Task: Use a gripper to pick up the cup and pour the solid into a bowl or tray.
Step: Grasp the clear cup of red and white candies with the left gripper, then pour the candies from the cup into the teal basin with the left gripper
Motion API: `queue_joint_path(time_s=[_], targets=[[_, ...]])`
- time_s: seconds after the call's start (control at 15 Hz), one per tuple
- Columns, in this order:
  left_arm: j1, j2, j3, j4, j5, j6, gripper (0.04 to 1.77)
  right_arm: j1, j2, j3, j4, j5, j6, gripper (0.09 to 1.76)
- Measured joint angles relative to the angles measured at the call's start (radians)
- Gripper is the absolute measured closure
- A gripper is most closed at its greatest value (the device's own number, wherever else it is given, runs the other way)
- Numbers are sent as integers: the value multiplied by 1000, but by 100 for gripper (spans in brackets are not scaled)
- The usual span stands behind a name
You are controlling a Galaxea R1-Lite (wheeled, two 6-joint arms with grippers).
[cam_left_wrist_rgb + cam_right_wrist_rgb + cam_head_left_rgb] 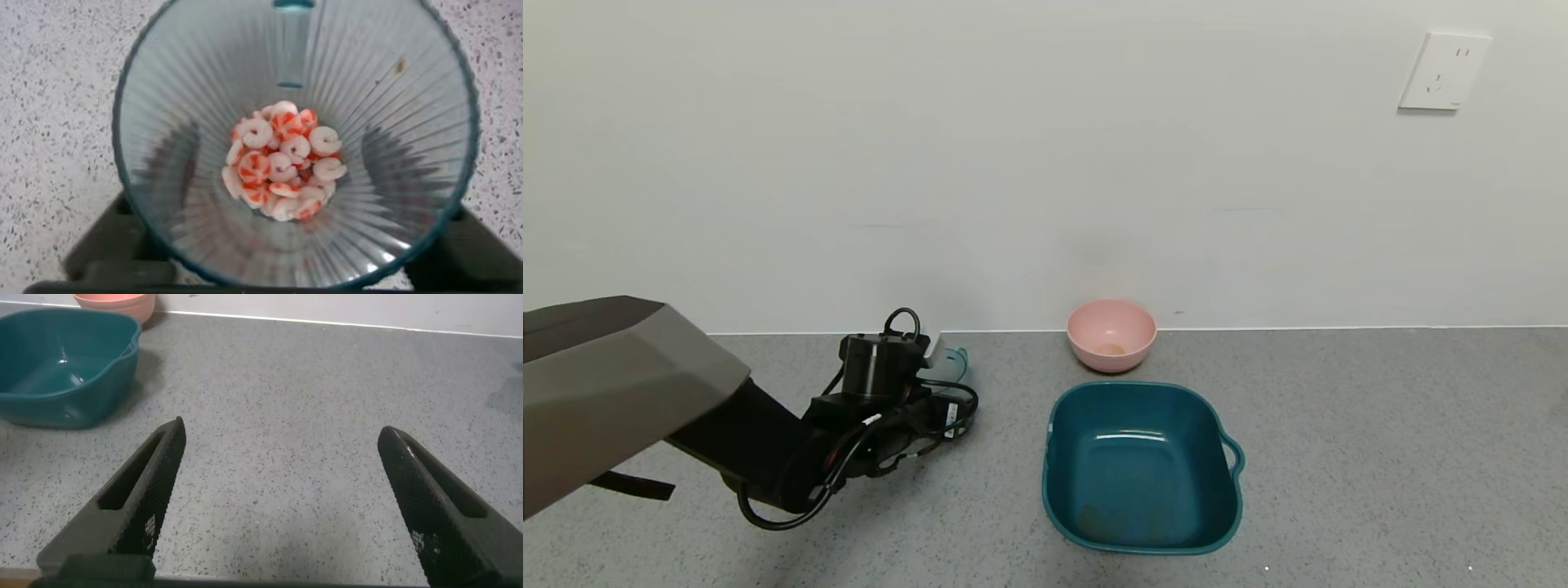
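One cup (pixel 951 364), one teal basin (pixel 1141 467) and one pink bowl (pixel 1112 334) stand on the grey speckled counter (pixel 1380 457), and two arms are in play, of which only the left shows in the head view. Taking the basin as the centre of the clock, the pink bowl sits at 12 o'clock, near it but apart and close to the wall, and the cup stands at about 10 o'clock, well apart from the basin. The left claw (pixel 931 408) reaches in from about 8 o'clock and is at the cup, its black wrist and cables hiding most of the pale ribbed plastic so that only the rim and upper wall show. The left wrist view looks straight down into the cup (pixel 294 139), which is upright on the counter, with a dark claw finger (pixel 106 245) low on either side of its base; whether those fingers press the wall or merely flank it cannot be told. In the bottom of the cup lies one small heap of white and orange-red discs (pixel 282 163), around fifteen to twenty of them, several with centre holes; an exact count is not possible because they overlap. The basin holds no discs. The right claw (pixel 278 514) hangs over bare counter with its two black fingers spread wide apart, holding nothing, with the basin (pixel 61 367) and the pink bowl (pixel 118 304) beyond it.
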Motion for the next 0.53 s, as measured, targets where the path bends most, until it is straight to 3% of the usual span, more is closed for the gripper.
queue_joint_path(time_s=[0.13,0.53], targets=[[0,6,-5,-3,0,2,48,0,0,0,0,0,0,14],[1,8,-3,-1,1,2,49,0,0,0,0,0,0,14]])
